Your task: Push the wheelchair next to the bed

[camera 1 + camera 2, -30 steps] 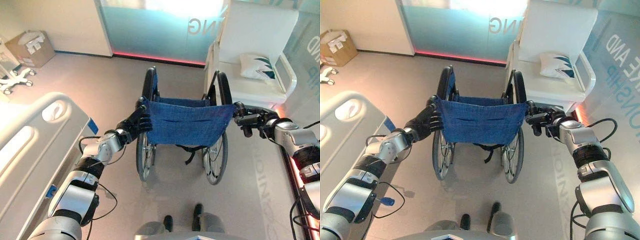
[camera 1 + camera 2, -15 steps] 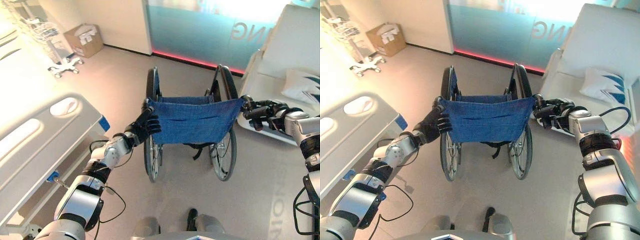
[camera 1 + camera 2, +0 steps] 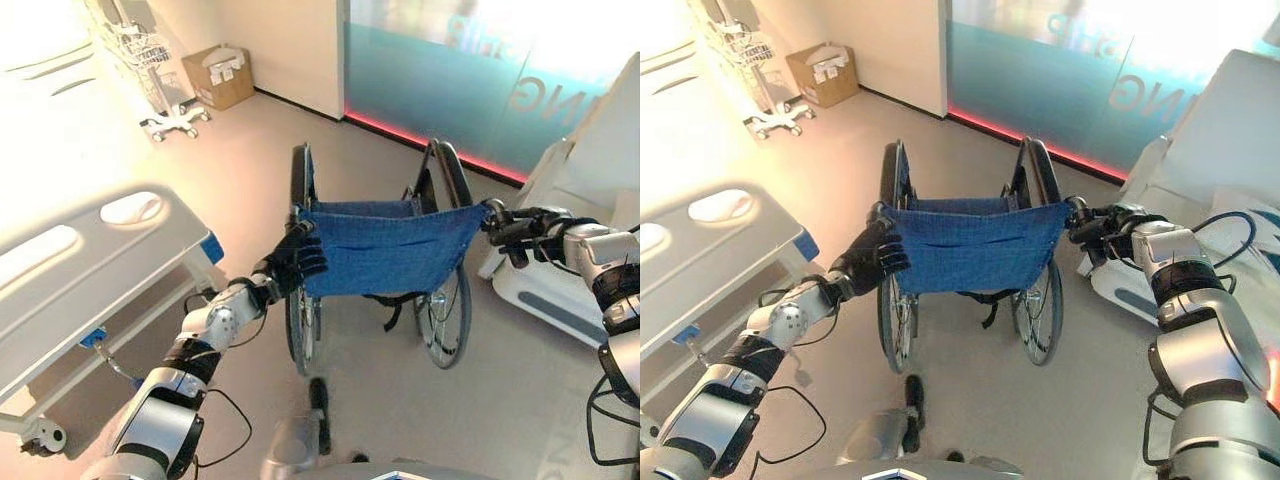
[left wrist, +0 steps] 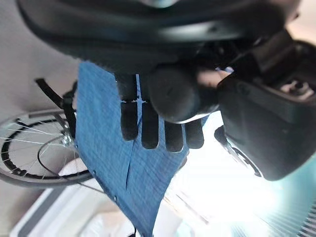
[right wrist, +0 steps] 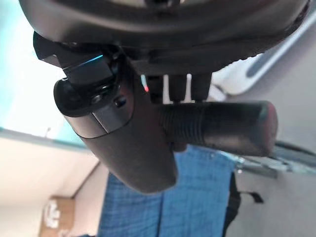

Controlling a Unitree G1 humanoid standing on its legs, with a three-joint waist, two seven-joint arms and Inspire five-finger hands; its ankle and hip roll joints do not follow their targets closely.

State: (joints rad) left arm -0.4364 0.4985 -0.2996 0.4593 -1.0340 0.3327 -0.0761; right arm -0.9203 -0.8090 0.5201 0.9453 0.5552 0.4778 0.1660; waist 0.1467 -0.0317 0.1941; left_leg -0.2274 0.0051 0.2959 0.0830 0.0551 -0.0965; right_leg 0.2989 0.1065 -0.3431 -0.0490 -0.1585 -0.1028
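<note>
Beside one bed [image 3: 90,270], one wheelchair [image 3: 385,245] faces away, each robot hand, left [image 3: 293,263] and right [image 3: 520,228], grasping a push handle [image 5: 217,127].

There is one wheelchair [image 3: 385,250] on the floor, with two large spoked wheels and one blue fabric backrest [image 3: 390,245]. Two robot hands show: the left hand [image 3: 293,265] at the backrest's left edge and the right hand [image 3: 525,228] at its right edge. One black ribbed push handle [image 5: 217,126] shows in the right wrist view. One white bed [image 3: 90,270] stands along the floor's left side. One cardboard box [image 3: 222,75] sits against the far wall, and one white wheeled stand [image 3: 150,70] is beside it. One white padded chair [image 3: 1220,180] stands at the floor's right edge.
</note>
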